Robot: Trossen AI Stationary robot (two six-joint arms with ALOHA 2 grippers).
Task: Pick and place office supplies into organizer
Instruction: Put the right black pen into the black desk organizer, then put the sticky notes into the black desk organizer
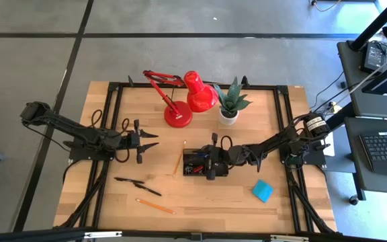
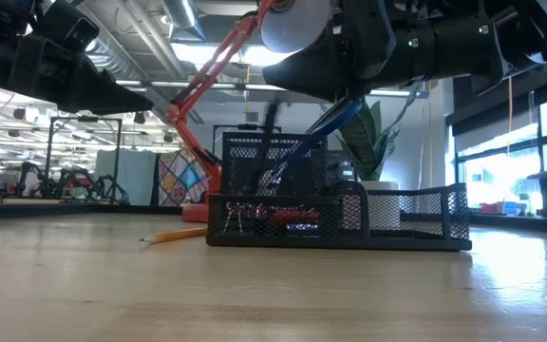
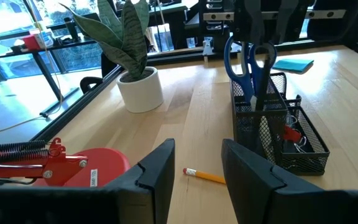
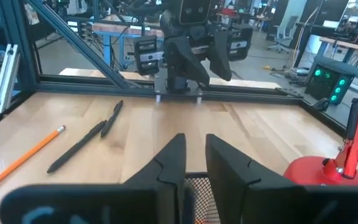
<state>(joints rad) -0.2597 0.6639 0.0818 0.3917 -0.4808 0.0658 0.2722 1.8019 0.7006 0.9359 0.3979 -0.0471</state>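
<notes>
high view: left hand (image 1: 154, 140) hovers spread over the worktop (image 1: 200, 202), well apart from the organizer (image 1: 199, 163); right hand (image 1: 211, 165) sits above the organizer. two pens (image 1: 137, 184) and a pencil (image 1: 156, 206) lie near the front edge, a note pad (image 1: 262, 190) to the right. low view: scissors (image 2: 326, 128) stand upright in the organizer's (image 2: 349, 220) tall cup beneath the right hand; whether it touches them cannot be told. left wrist view: fingers (image 3: 157, 177) spread; scissors (image 3: 249, 59) in the organizer (image 3: 278, 134). right wrist view: fingers (image 4: 173, 163) slightly parted, nothing seen between them.
</notes>
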